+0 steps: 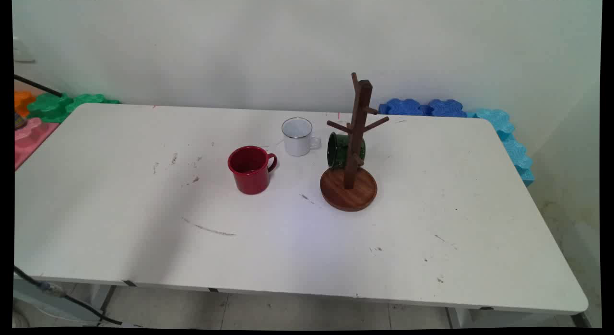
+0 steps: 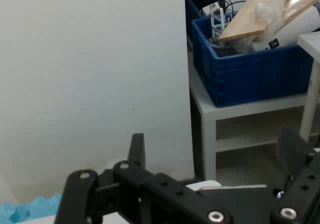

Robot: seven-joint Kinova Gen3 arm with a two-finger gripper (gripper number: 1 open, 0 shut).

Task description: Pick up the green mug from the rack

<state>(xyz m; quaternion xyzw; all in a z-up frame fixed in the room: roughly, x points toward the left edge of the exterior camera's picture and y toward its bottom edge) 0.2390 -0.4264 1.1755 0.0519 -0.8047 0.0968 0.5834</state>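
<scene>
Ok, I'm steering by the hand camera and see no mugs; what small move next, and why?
Probably tilt the tool downward: it's open, empty, and faces a wall and blue crate, while the red mug and white mug stand on the table.

- Red mug: upright, mid-table, handle right.
- White mug: upright, nearer the table's far edge.
- Green mug: hangs sideways on the wooden mug tree.
</scene>
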